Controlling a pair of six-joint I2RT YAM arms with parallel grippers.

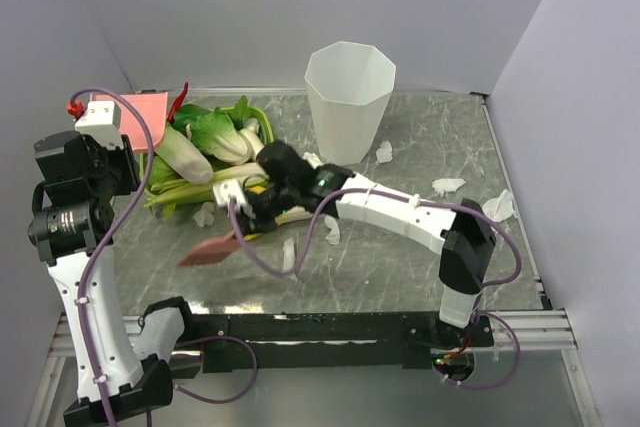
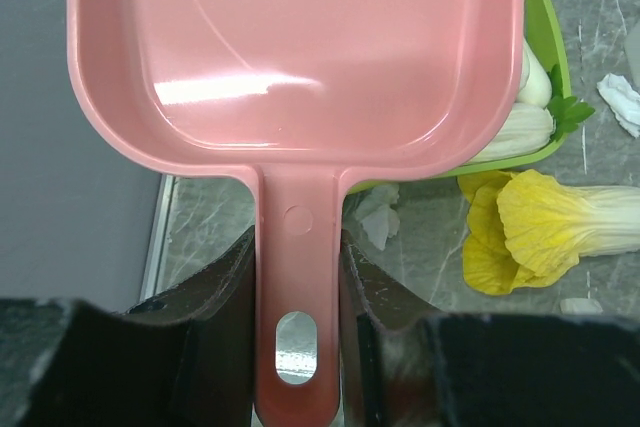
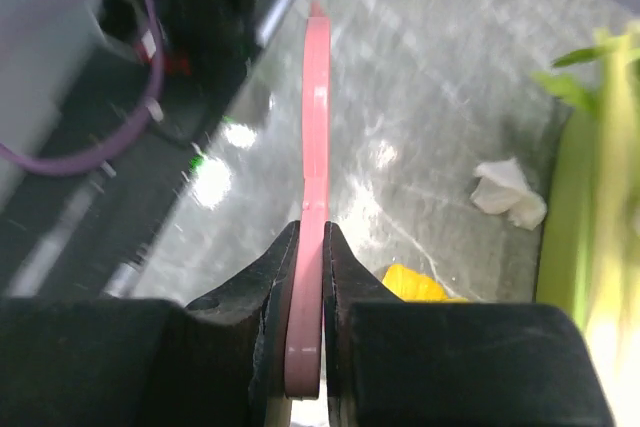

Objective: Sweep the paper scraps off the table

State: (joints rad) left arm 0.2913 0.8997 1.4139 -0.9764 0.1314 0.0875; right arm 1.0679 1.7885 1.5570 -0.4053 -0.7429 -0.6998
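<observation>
Small crumpled white paper scraps (image 1: 447, 185) are scattered on the grey marble-patterned table (image 1: 400, 277), mostly right of the right gripper (image 3: 310, 237), which is clamped on a thin pink plastic blade (image 3: 316, 127) pointing left, while a pink plastic dustpan (image 2: 300, 47) is clamped by its handle in the left gripper (image 2: 298, 247) at the far left.

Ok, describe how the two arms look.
The left arm and right arm both have white links and black joints. A purple cable runs along each. The fingers are black.
</observation>
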